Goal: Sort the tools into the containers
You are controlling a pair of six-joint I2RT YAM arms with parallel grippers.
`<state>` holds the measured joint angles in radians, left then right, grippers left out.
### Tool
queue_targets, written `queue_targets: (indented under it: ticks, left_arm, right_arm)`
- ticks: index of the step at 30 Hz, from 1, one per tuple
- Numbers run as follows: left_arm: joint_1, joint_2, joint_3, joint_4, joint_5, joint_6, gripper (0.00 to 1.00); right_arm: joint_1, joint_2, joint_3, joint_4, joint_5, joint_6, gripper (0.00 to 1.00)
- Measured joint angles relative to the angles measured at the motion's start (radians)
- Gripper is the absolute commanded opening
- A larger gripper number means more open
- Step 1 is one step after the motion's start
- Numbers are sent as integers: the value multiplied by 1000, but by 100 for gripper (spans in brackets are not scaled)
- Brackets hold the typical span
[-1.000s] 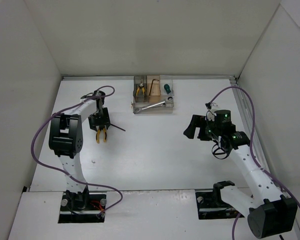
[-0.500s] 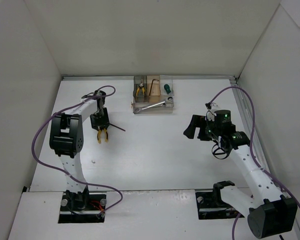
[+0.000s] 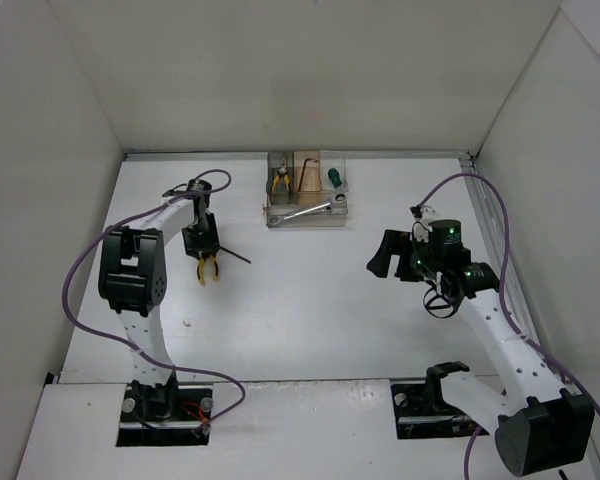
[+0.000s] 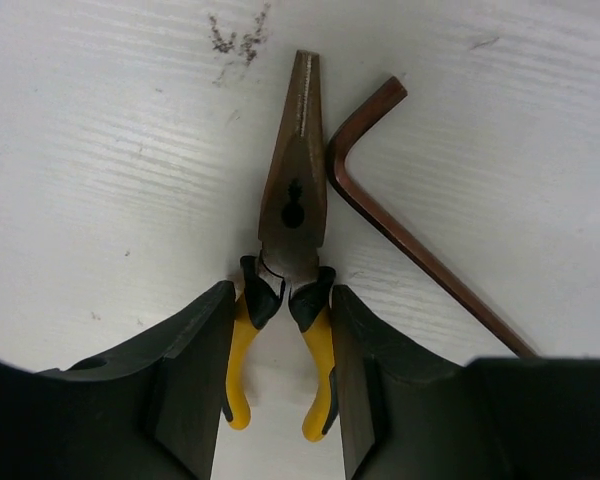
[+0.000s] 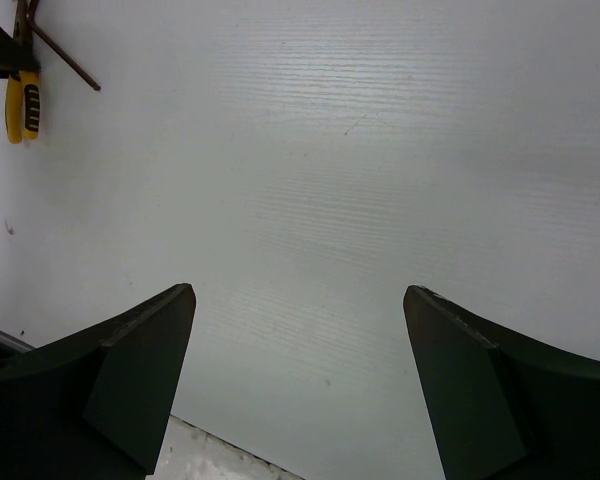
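The left gripper (image 4: pixel 282 296) clamps the handles of the yellow-handled pliers (image 4: pixel 293 195) at lower centre, an L-shaped hex key (image 4: pixel 420 262) just right of them, while the right gripper (image 5: pixel 298 292) hangs with fingers wide apart

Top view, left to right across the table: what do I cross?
left gripper → hex key → box → right gripper. The pliers overlap the left gripper, so I left them out of the order.
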<state>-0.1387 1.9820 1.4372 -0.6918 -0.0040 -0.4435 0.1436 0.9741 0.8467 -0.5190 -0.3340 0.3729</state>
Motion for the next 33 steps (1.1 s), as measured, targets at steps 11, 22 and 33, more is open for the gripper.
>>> queue_targets:
  ticks: [11,22,33]
  left_arm:
    - [-4,-153,-4,85,18,19,0]
    - [-4,-138,-13,89,18,14,32]
    - [-4,-9,62,56,-28,-2,34]
  right_arm:
    - [0,0,0,0,0,0,83]
    - [0,-5,0,0,0,0,83]
    - [0,-26,-2,-3,0,1,83]
